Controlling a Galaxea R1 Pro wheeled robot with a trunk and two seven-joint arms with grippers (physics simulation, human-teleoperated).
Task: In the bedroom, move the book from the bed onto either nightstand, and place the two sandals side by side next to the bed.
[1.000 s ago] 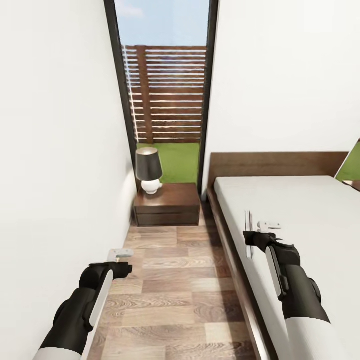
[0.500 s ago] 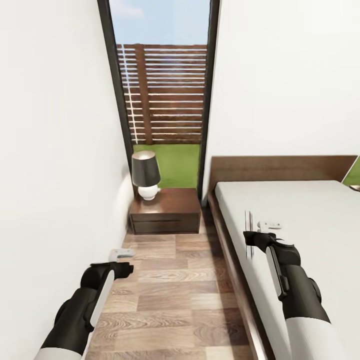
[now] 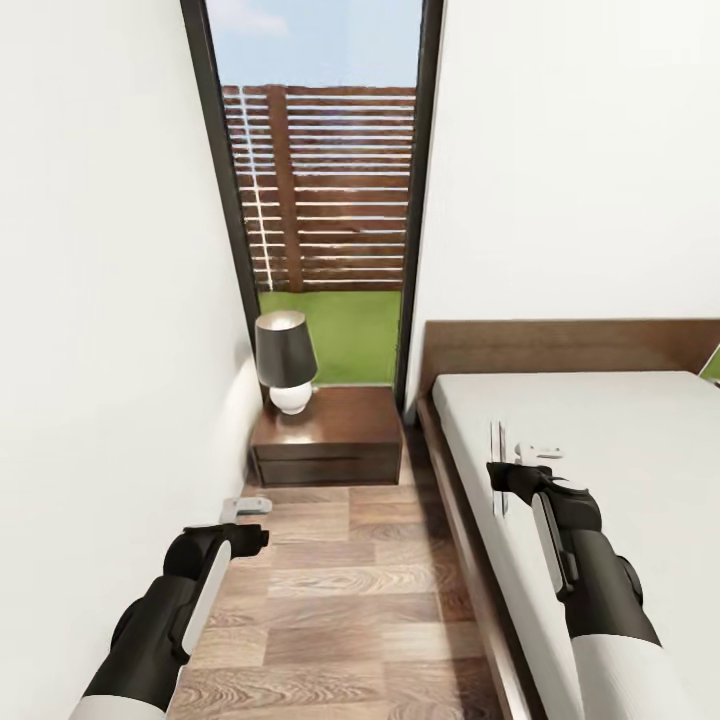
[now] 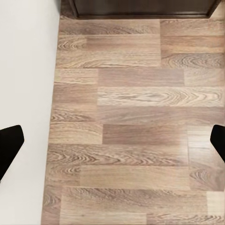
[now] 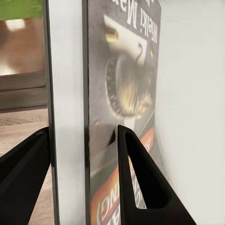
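In the aisle between the white wall and the bed (image 3: 620,420), the right gripper (image 3: 497,468) holds the book (image 5: 126,93) upright, pinched between its fingers, above the mattress edge. So the lift is done; setting it on the nightstand (image 3: 328,435) ahead, beside the lamp (image 3: 286,360), remains, as do the sandals. The left gripper (image 3: 243,510) hangs spread and empty over the wood-plank floor (image 4: 136,117).
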